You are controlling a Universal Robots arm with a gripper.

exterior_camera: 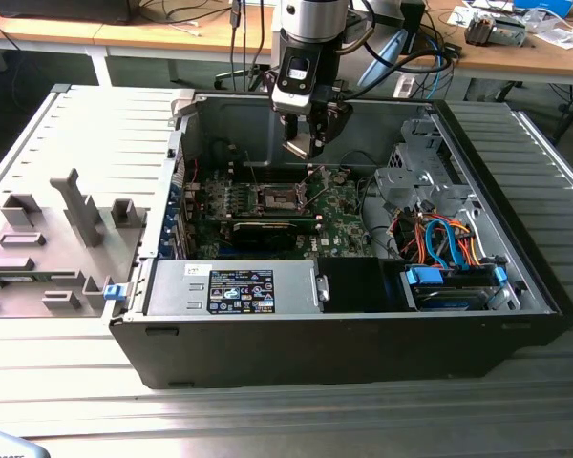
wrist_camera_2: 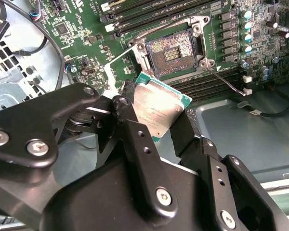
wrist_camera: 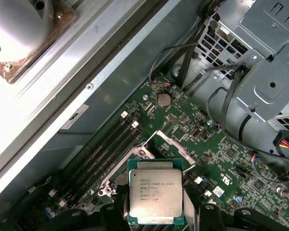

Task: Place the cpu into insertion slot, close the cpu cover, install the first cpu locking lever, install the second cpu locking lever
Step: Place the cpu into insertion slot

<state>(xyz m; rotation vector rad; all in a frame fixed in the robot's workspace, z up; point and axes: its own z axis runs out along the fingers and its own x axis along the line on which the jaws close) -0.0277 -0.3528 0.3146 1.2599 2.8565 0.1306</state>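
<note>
On the worktop (exterior_camera: 267, 420) sat an open computer case (exterior_camera: 344, 343). The pincer (exterior_camera: 304, 145) held the cpu (wrist_camera: 154, 195) above the empty insertion slot (wrist_camera_2: 173, 50); the insertion was left to do.

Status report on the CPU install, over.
Gripper shut on the cpu, held above the board. Insertion slot open and empty. Nothing seen blocking it.

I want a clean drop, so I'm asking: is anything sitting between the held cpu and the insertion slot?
Nothing visible does. The gripper holds the cpu in the air, a little short of the insertion slot. In the second wrist view the slot's dark centre lies uncovered.
</note>
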